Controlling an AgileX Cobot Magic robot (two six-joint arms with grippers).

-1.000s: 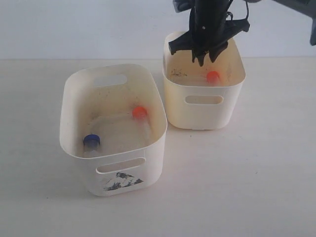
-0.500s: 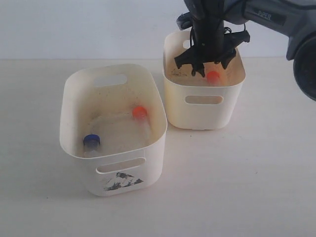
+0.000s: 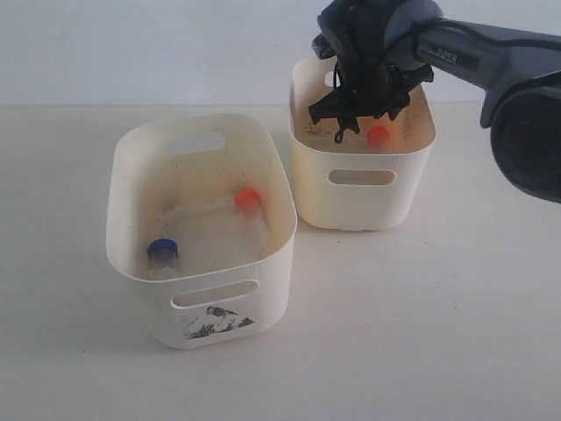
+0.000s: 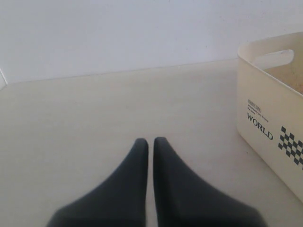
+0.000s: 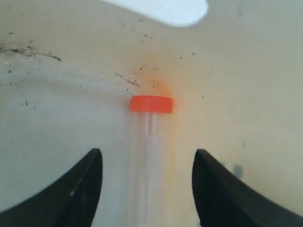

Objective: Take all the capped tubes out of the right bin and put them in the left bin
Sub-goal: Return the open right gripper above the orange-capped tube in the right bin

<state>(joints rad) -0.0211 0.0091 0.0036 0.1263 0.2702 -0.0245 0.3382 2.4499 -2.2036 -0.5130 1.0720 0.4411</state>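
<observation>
One capped tube with an orange-red cap [image 3: 379, 136] lies in the right bin [image 3: 362, 203]. My right gripper [image 3: 361, 124] is lowered into that bin and stands open. In the right wrist view the clear tube [image 5: 147, 137] lies lengthwise between the two fingertips of the right gripper [image 5: 147, 152], untouched, cap pointing away. The left bin [image 3: 123, 184] holds an orange-capped tube [image 3: 248, 199] and a blue-capped tube [image 3: 162, 251]. My left gripper [image 4: 150, 140] is shut and empty over the bare table, with the left bin's lettered wall [image 4: 265, 123] off to one side. It is outside the exterior view.
Dark specks mark the right bin's floor [image 5: 28, 52]. The two bins stand close together, and the larger one has a black sticker [image 3: 217, 323] on its front. The pale table [image 3: 438, 333] runs back to a white wall.
My right gripper has come down from above the right bin's rim into the bin, over the orange-capped tube, and its jaws have spread wider. The tubes and bins have not moved.
</observation>
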